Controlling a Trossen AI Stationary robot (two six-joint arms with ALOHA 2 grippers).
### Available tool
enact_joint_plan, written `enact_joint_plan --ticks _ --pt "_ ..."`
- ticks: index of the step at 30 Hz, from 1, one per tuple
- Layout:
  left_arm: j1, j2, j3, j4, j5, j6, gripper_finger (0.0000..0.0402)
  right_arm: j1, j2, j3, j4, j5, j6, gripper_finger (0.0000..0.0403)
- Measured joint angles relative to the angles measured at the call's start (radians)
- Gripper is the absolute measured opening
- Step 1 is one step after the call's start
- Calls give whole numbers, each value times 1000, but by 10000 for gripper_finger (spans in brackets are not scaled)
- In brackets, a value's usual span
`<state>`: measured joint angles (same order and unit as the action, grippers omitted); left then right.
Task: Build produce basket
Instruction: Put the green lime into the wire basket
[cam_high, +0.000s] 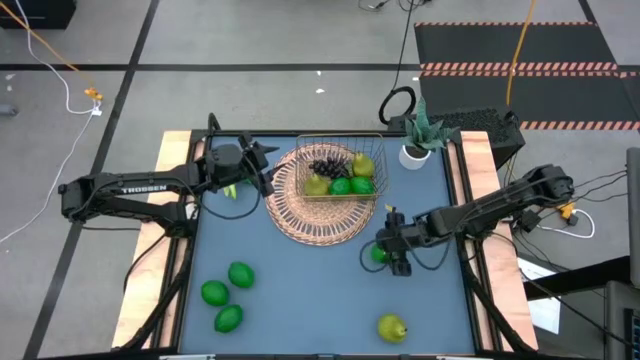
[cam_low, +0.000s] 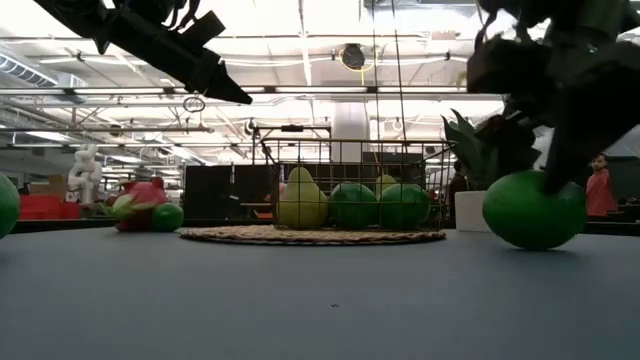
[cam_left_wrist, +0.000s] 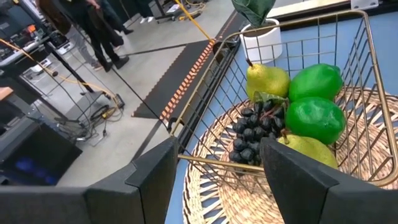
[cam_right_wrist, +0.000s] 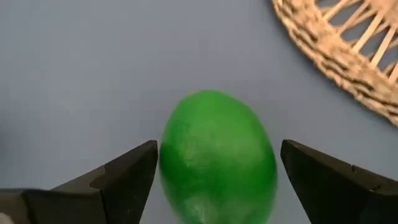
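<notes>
Produce, entry one: lime on the blue table, lying between the spread fingers of the right gripper, a gap showing on each side of the fruit. Right arm reaches in from the table's right edge, forearm slanting down, wrist tipped so the fingers point at the tabletop around the lime; the wicker mat lies just beyond those fingers.

Basket: copper wire, seated on the mat, directly ahead of the left gripper. Contents: two pears, two limes, grape bunch.

Left gripper: fingers parted, nothing between them, hovering at the basket's near rim. Left arm extends level from the table's left edge.

Loose stock: three limes and one pear, well behind both grippers near the front edge.
</notes>
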<state>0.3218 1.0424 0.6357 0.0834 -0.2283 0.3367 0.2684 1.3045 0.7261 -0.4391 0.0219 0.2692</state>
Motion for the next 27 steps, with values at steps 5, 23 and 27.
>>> enact_joint_plan --ticks 5,23,27 --pt "15 0 0 1 0 -2 232 -11 6 0 -7 6 -81 339" --pt "29 0 0 -14 0 -24 232 -60 6 0 -43 32 -83 257" --pt "29 0 0 -14 0 -24 232 -60 -1 2 -26 64 -61 255"
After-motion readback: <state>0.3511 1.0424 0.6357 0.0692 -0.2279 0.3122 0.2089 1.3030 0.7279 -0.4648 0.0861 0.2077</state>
